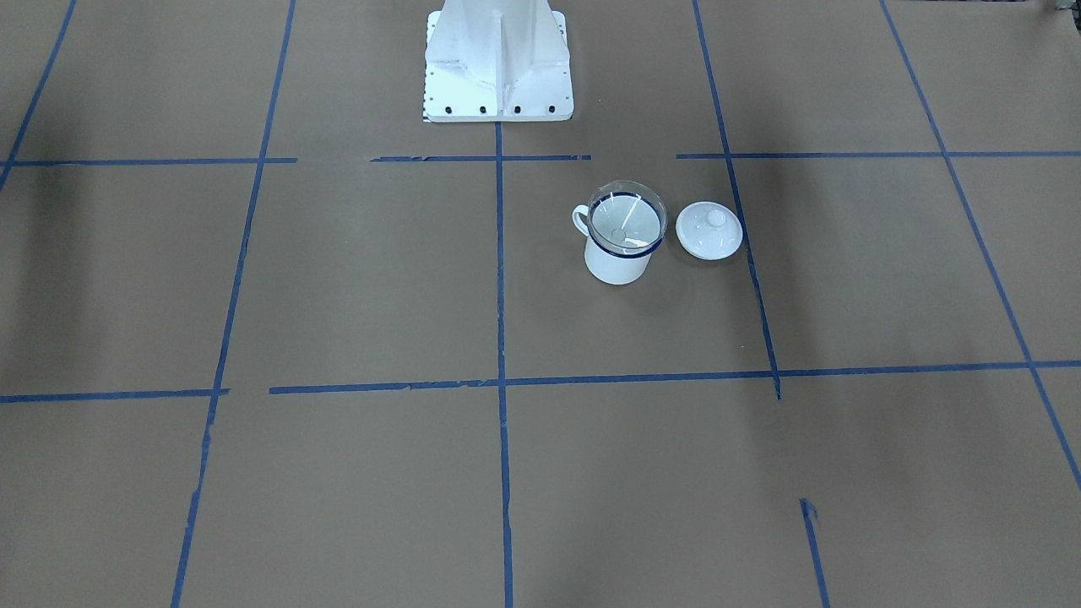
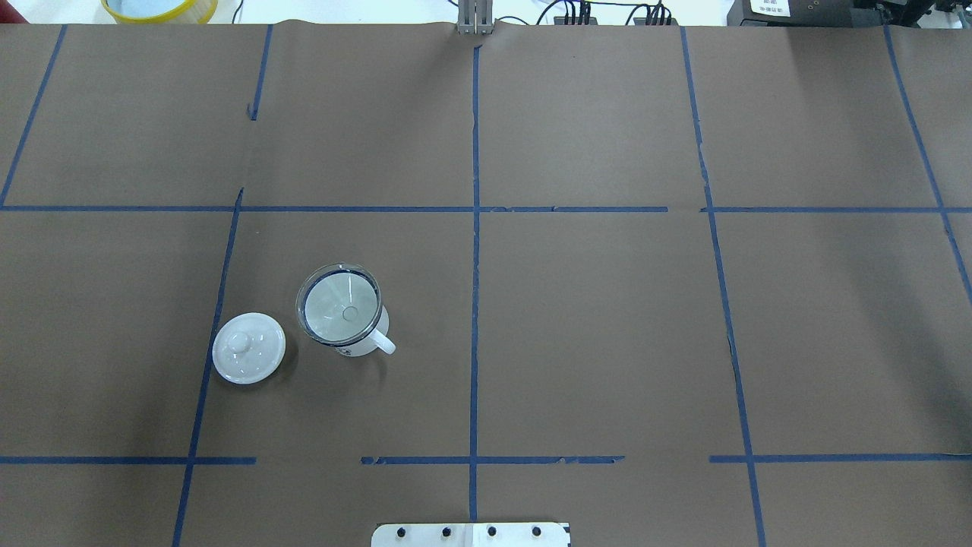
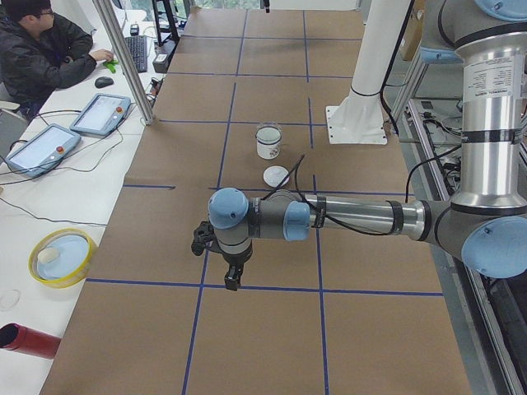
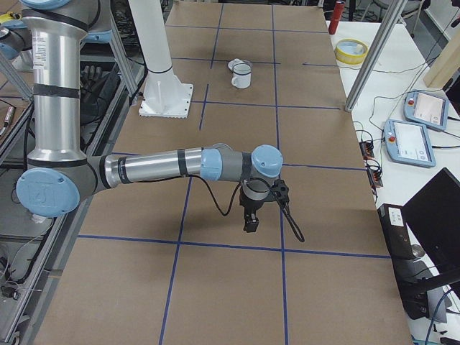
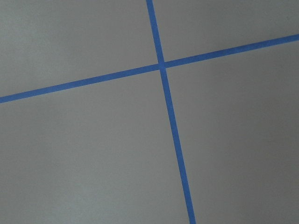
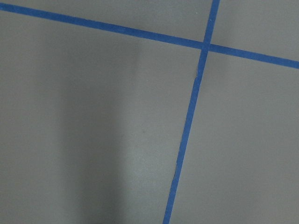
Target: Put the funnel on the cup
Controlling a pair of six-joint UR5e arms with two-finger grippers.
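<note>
Funnel (image 1: 626, 221): we see it seated in the mouth of the cup, its clear bowl resting on the dark rim. Its spout shows only as a faint small circle through the bowl. The clear wall is hard to trace against the white inside.
Cup (image 1: 616, 263): it stands upright on the table (image 1: 338, 295), in the robot's left half, with its handle turned toward the robot's base (image 1: 498, 59).
Lid (image 1: 709, 230): it lies flat with the knob up, just beside the cup on the side away from the handle and not touching it. Its outer edge reaches a blue tape line (image 2: 205, 380).
Left gripper (image 3: 233, 280): we find it only in the left side view, pointing down over the table, well apart from the cup. We cannot tell how wide its jaws stand.
Right gripper (image 4: 251, 221): it is clearly visible only in the right side view, pointing down, far from the cup. We cannot tell the state of its jaws either.
Wrist views: both show only brown table surface and crossing tape lines.
</note>
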